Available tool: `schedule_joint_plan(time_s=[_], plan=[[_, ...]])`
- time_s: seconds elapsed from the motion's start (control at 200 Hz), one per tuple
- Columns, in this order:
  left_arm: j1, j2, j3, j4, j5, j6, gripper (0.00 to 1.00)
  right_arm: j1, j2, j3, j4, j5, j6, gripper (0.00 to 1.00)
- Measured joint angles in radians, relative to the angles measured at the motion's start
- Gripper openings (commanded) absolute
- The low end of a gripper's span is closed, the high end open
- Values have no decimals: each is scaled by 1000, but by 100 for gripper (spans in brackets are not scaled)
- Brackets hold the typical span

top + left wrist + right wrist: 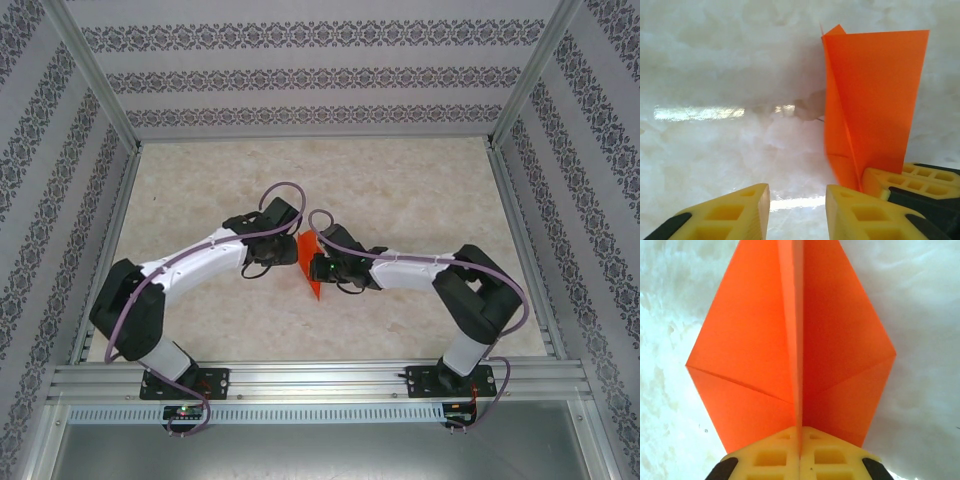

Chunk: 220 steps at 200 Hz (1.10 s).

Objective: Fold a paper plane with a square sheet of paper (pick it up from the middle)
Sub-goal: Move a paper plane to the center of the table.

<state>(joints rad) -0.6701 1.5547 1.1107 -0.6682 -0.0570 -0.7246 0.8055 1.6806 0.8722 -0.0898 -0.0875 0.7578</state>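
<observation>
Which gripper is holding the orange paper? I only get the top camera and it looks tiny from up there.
Observer: The right gripper. On its wrist camera it is pinched shut on the orange paper, right on the middle crease.
Operator: Is the other one holding it too?
Observer: No. The left gripper is open with nothing in its gap. The paper is off to one side of it.
Operator: Is the paper folded already?
Observer: Partly. One flap spreads out on each side of the crease, and each flap has a slanted fold line.
</observation>
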Motion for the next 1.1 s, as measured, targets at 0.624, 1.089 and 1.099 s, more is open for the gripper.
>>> schedule_joint_plan(time_s=[0.624, 1.089, 1.099], plan=[[88, -175, -169, 39, -83, -52, 48, 0, 161, 298, -452, 248, -55, 11], [107, -188, -179, 47, -64, -52, 48, 0, 246, 340, -500, 244, -50, 24], [107, -188, -179, 47, -62, -52, 48, 0, 246, 341, -501, 244, -50, 24]])
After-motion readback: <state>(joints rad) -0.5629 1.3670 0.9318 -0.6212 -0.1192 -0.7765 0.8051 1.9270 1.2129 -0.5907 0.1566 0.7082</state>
